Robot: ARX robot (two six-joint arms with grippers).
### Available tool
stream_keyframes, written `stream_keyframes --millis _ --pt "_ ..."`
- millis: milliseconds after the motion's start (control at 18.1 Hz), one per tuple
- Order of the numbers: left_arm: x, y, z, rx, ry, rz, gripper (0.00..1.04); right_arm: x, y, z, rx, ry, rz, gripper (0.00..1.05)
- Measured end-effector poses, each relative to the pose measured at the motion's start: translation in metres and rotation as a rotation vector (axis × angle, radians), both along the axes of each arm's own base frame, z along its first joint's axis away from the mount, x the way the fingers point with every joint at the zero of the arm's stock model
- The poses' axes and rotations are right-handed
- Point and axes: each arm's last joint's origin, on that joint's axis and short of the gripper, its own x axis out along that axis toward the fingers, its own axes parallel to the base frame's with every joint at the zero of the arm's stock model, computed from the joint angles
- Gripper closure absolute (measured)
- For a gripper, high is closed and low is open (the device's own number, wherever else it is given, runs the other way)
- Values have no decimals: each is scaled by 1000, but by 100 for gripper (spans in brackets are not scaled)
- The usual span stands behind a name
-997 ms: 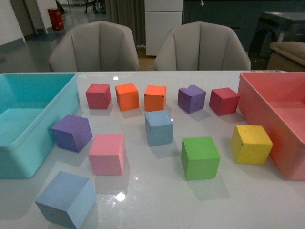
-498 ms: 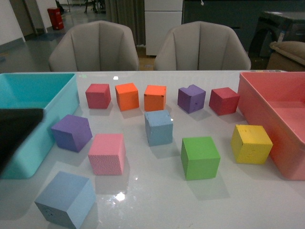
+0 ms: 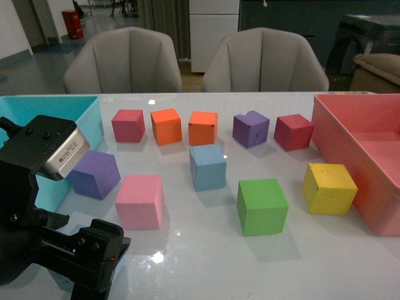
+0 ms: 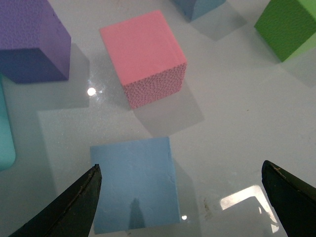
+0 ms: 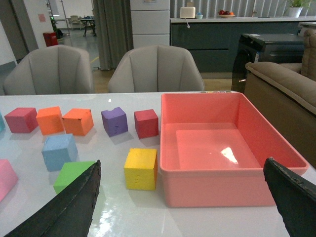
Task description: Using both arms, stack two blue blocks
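Hovering over the near blue block [image 4: 133,185], your left arm [image 3: 44,206] spreads its jaws wide.
It lies on the tabletop [image 3: 206,250] beside a pink cube [image 3: 140,200]; the second blue block [image 3: 207,167] sits mid-tabletop. On your right arm [image 5: 291,197] the jaws gape too.

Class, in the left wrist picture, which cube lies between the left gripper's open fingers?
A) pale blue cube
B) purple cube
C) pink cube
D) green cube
A: the pale blue cube lies between the tips of the left gripper, nearer one finger; the pink cube sits beyond it.
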Motion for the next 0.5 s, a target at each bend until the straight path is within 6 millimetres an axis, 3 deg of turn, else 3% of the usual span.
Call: stream_keyframes --millis 222,498 --pt "16 11 -9 11 32 59 7 0 0 0 0 0 0 6" --pt "20 10 -21 12 59 50 7 0 0 0 0 0 0 6"
